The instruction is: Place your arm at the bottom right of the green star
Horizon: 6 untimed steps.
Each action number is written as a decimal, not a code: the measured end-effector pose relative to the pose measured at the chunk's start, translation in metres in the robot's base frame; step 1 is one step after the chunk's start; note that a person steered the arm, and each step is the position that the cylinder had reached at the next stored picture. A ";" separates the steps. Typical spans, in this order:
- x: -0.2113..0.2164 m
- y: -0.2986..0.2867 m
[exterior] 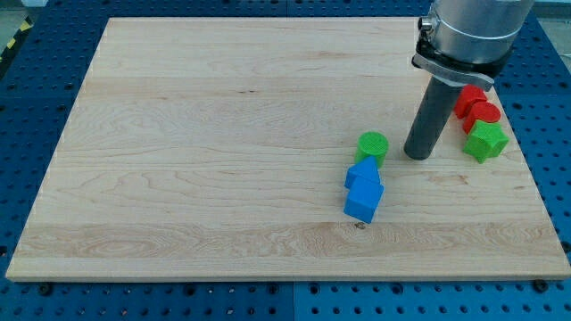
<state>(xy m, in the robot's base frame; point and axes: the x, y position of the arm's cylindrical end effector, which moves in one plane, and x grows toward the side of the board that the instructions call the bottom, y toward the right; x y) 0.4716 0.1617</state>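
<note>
The green star (486, 140) lies near the board's right edge, touching a red block (483, 114) just above it. My tip (417, 155) rests on the board to the left of the green star, about a block's width and a half away, slightly lower than its centre. The tip stands just right of a green cylinder (373, 146).
A second red block (470, 96) sits above the first, partly behind the rod. Two blue blocks (363, 173) (364, 201) lie stacked below the green cylinder. The wooden board (223, 160) ends just right of the star.
</note>
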 end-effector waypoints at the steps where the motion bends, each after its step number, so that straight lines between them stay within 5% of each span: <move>1: 0.000 0.000; 5: 0.071 0.124; 6: 0.058 0.168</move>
